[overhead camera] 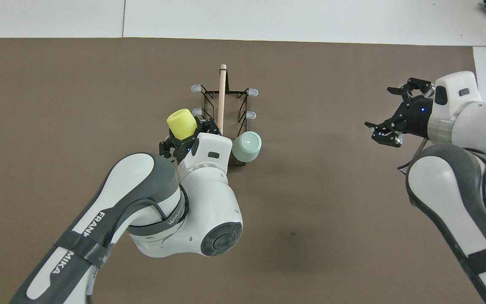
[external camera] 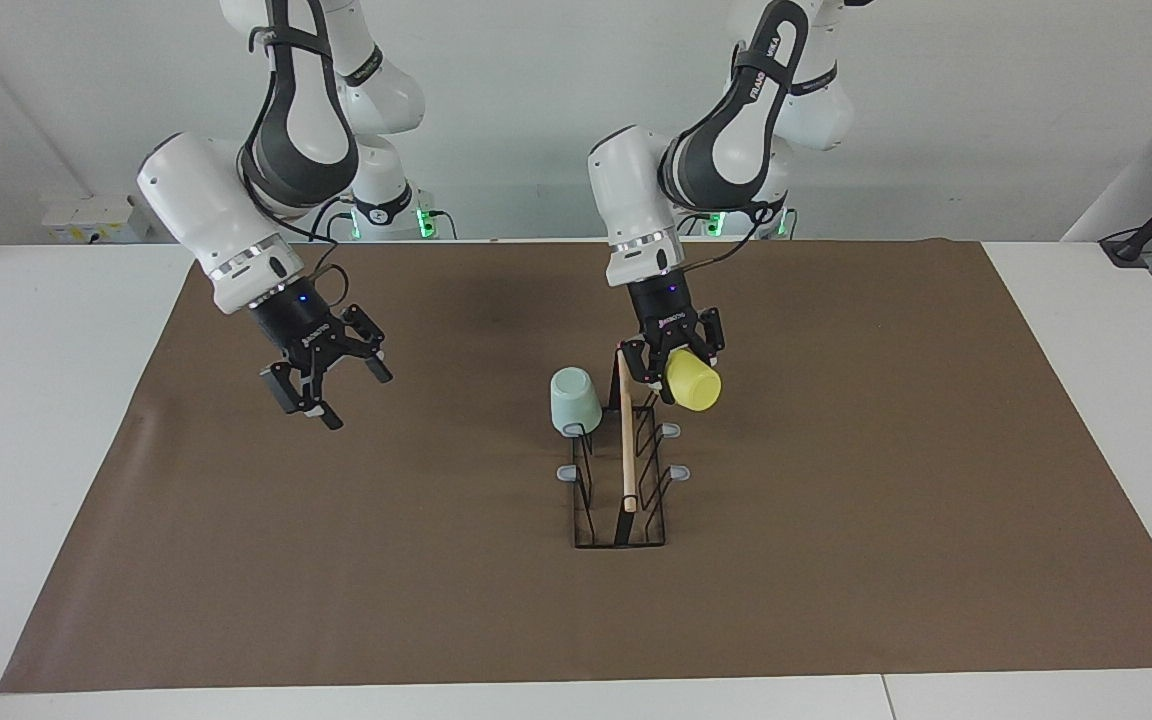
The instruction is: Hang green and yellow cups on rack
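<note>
The black wire rack [external camera: 626, 470] with a wooden rod on top stands mid-table; it also shows in the overhead view [overhead camera: 222, 90]. The mint green cup [external camera: 574, 400] hangs upside down on the prong nearest the robots on the right arm's side, also seen from overhead [overhead camera: 247, 146]. My left gripper [external camera: 681, 368] is shut on the yellow cup [external camera: 693, 380] and holds it tilted, over the prong nearest the robots on the left arm's side of the rack. From overhead the cup [overhead camera: 181, 123] sits just ahead of that gripper [overhead camera: 186, 137]. My right gripper [external camera: 334, 392] is open and empty, raised over the mat toward the right arm's end [overhead camera: 380, 112].
A brown mat [external camera: 336, 560] covers most of the white table. The rack's other grey-tipped prongs [external camera: 680, 472] are bare.
</note>
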### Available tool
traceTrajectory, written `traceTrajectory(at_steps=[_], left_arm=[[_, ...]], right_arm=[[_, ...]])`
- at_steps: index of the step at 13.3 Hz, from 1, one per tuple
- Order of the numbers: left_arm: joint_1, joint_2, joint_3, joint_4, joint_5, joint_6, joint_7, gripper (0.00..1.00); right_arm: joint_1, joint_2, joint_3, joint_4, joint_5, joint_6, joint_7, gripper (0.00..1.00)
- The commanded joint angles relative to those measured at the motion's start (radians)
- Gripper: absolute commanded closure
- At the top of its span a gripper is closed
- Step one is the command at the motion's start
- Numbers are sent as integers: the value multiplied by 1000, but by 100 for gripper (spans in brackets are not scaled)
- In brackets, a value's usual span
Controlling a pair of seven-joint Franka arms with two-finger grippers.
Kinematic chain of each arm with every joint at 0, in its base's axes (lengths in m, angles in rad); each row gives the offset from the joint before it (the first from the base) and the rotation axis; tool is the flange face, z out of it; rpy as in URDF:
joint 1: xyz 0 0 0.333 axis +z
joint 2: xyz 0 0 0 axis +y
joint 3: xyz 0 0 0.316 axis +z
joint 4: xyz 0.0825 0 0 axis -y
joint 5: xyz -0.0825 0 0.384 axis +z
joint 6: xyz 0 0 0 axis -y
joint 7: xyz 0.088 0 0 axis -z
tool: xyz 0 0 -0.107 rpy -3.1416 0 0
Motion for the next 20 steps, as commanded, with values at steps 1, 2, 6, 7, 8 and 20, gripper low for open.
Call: traceTrajectory(at_steps=[1,2,6,7,8,20], left_arm=[[-22,-37,13,-61,46,-6,-59,100],[-24,-38,11,-63,46,-8,-60,100],[-33,-37,11,-52,46,-15,-50,1],[-33,-37,10,-46,44,-15,-48,0],[-33,-34,10,-37,43,-12,-45,0],[83,-43,13,91,-285,-8,463,0]], right_arm=[[-5,-23,7,5,-197,-63,243,0],[-5,-26,7,28,-271,-101,337,0],[1,-35,19,175,-413,-356,706,0],[3,-35,22,205,-413,-411,792,0],[7,-38,22,226,-416,-457,880,0],[-9,-56,9,552,-419,-987,1325,0]])
